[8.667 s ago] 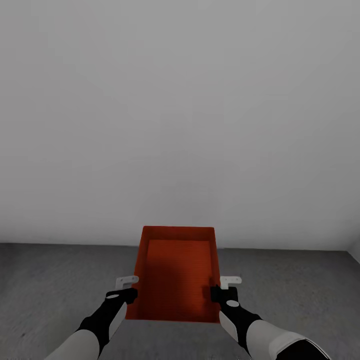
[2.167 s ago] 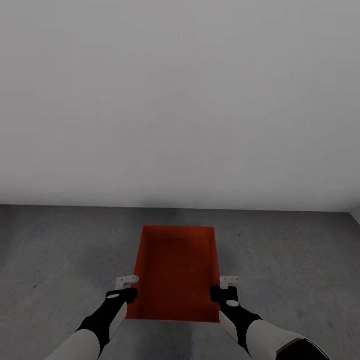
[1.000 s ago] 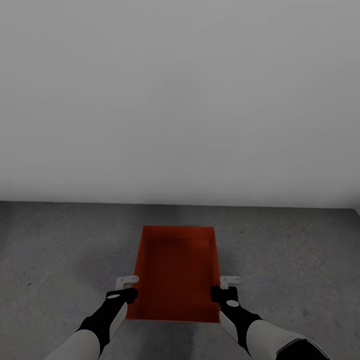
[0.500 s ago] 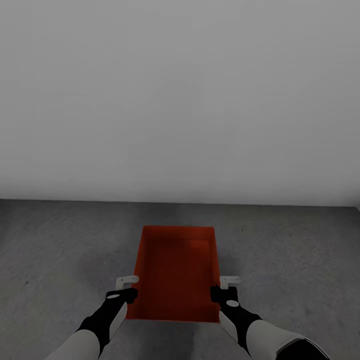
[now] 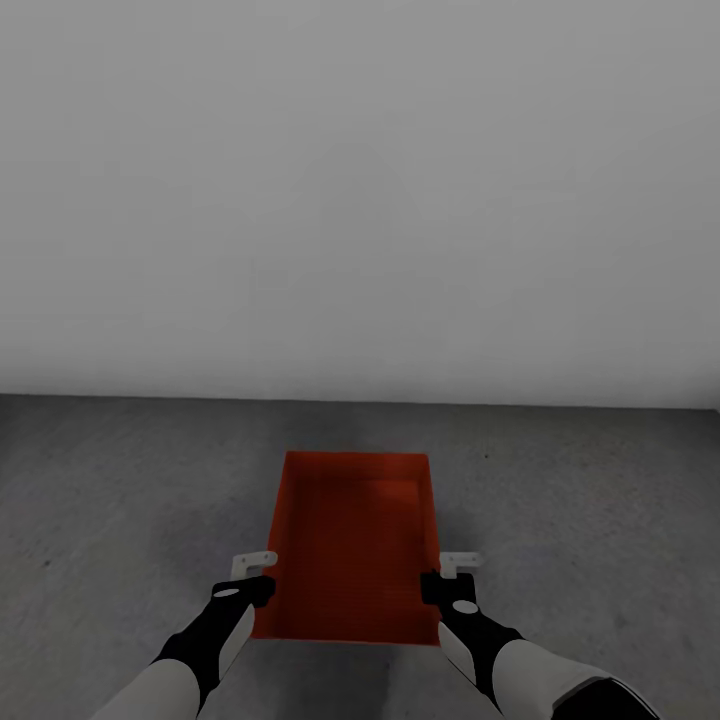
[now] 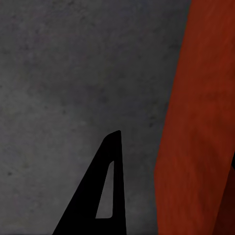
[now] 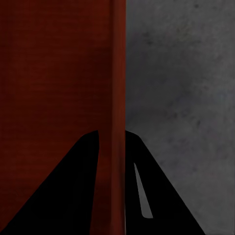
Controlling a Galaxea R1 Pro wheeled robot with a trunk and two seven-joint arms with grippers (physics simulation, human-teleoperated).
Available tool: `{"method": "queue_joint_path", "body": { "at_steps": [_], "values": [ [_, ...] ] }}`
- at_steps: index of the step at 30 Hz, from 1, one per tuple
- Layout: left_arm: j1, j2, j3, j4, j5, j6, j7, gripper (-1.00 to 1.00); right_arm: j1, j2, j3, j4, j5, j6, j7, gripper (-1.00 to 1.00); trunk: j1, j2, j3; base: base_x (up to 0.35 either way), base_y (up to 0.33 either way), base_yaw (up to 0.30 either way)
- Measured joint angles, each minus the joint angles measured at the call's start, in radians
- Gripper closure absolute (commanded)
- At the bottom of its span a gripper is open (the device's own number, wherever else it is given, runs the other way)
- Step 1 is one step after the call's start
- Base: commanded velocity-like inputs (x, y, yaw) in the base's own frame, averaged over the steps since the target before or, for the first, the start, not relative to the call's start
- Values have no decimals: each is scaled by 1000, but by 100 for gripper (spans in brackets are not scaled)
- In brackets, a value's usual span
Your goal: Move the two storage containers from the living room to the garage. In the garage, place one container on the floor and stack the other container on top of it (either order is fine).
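Head cam: one orange-red storage container (image 5: pixel 350 545), open-top, rectangular, long axis pointing away from robot, held level between both arms, over dark grey concrete-like floor (image 5: pixel 120 500). Plain white wall (image 5: pixel 360 200) ahead; wall/floor seam runs just beyond the far end of the container.

L gripper (image 5: pixel 255 578): at container's L long wall, near the end closest to robot. L wrist cam shows one black finger (image 6: pixel 100 196) outside the wall, a sliver of a dark finger at the frame edge on the inner side, orange wall (image 6: pixel 196 147) between. Reads as clamped on the L wall.

R gripper (image 5: pixel 448 578): at R long wall, same end. R wrist cam shows two black fingers (image 7: pixel 152 196) straddling the thin wall edge (image 7: pixel 117 98), one inside, one outside, only the outside one against it. Clamped on the R wall.

Container interior bare, ribbed bottom, darker toward near end. Whether the base touches the floor: can't tell. Forearms white w/ black wrists, roughly symmetrical.
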Motion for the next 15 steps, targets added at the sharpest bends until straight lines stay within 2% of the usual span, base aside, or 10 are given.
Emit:
{"method": "queue_joint_path", "body": {
  "at_steps": [15],
  "values": [
    [0,0,0,0,0,0,1,100,0,0,-1,0,1,1,0,100,58,-105,-47,0,0,0]
  ]
}}
